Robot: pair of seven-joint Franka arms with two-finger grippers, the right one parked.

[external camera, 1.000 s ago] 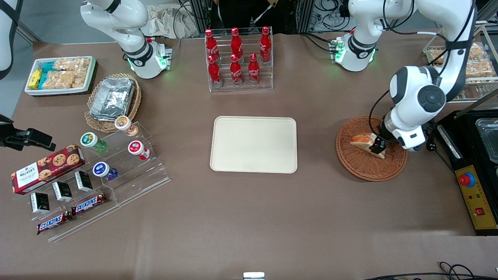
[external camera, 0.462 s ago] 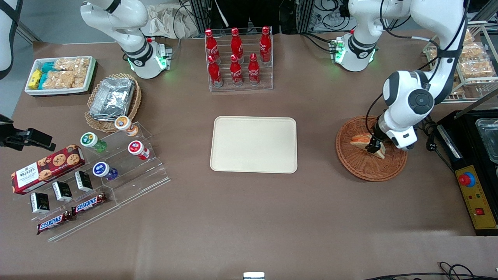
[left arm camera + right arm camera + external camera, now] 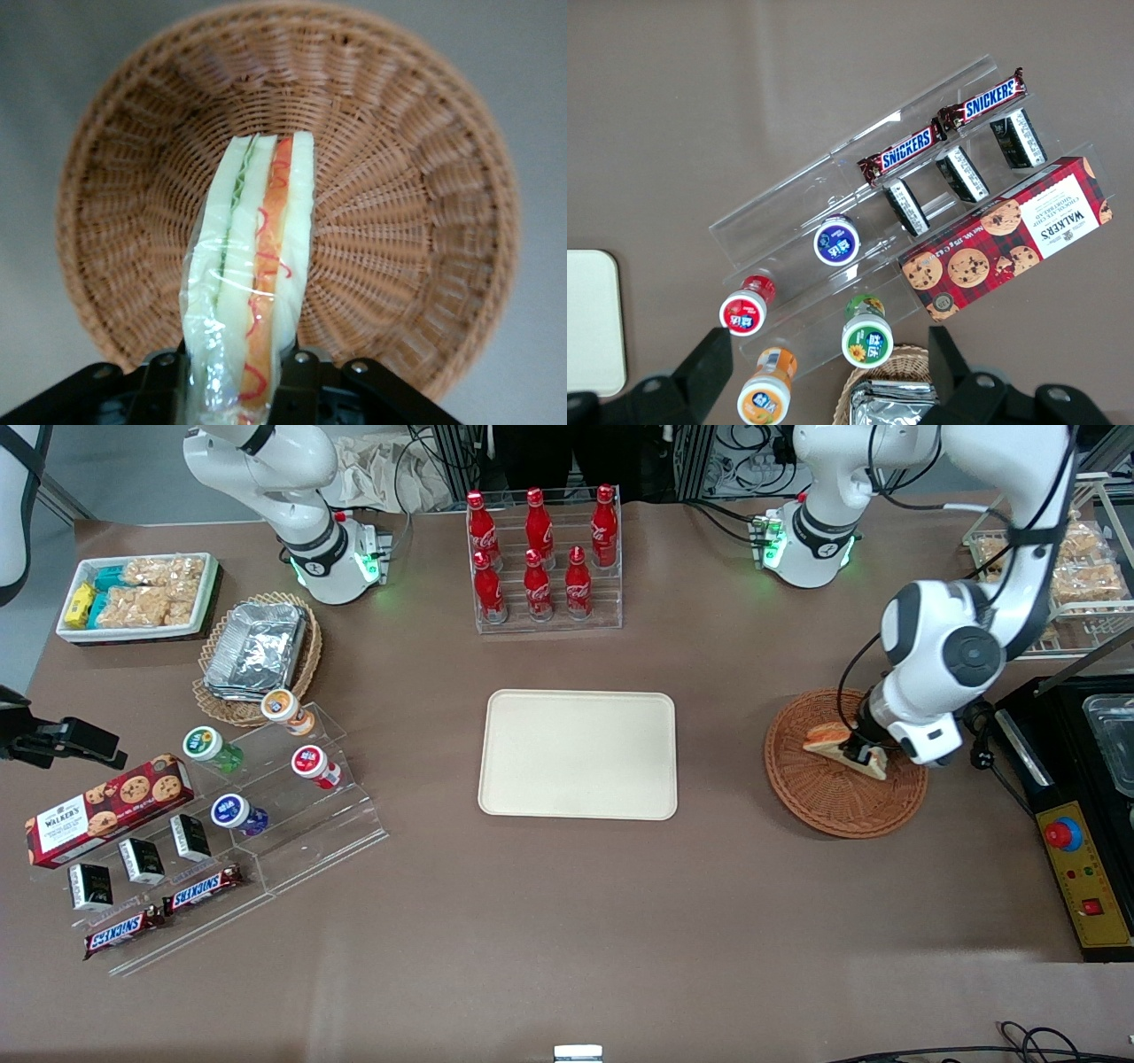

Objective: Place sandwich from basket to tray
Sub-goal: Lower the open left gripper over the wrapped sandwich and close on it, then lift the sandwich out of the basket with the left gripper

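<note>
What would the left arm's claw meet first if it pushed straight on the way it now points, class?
Probably the basket. The claw is shut on the wrapped sandwich, pointing down into the woven floor below; how far the sandwich hangs above the weave is unclear.

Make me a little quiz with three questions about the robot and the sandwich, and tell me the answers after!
1. True or false: the sandwich is already lying on the tray.
2. What is the gripper squeezing between its fingers? A) a red bottle B) the sandwich C) a Snickers bar
3. Fill in the gap: the gripper is over the round brown ______, toward the working arm's end of the table.

Key:
1. False. The tray has nothing on it; the sandwich is at the basket, in the gripper.
2. B. The wrist view shows the wrapped sandwich pinched between the fingers.
3. basket
</note>
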